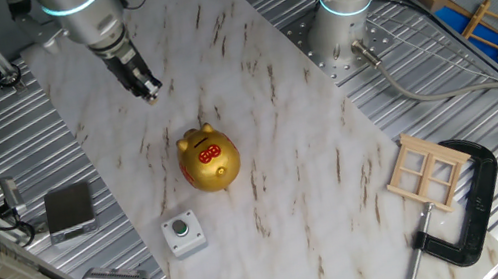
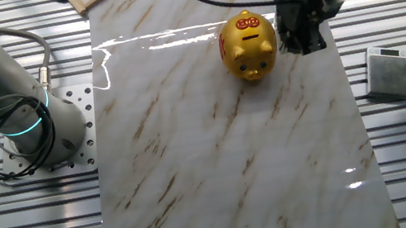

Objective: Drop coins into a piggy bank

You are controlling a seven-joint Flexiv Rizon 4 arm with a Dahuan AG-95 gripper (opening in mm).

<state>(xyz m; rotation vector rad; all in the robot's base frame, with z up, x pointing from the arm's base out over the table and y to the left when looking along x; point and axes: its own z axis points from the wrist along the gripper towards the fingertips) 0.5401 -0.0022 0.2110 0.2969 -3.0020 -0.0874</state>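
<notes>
The piggy bank (image 1: pixel 208 159) is a shiny gold pig with red markings and a dark slot on top. It stands in the middle of the marble board (image 1: pixel 264 107). It also shows in the other fixed view (image 2: pixel 248 46). My gripper (image 1: pixel 148 88) hangs above the board, behind and to the left of the pig and apart from it. Its dark fingers are close together, with a small pale coin (image 1: pixel 152 94) pinched at the tips. In the other fixed view the gripper (image 2: pixel 300 30) is just right of the pig, and the coin is hidden.
A small grey box with a green button (image 1: pixel 184 233) stands in front of the pig. A grey block (image 1: pixel 70 210) lies off the board's left edge. A wooden window frame (image 1: pixel 427 171) and a black clamp (image 1: pixel 474 213) lie at the right. A second arm's base (image 1: pixel 344 12) stands behind.
</notes>
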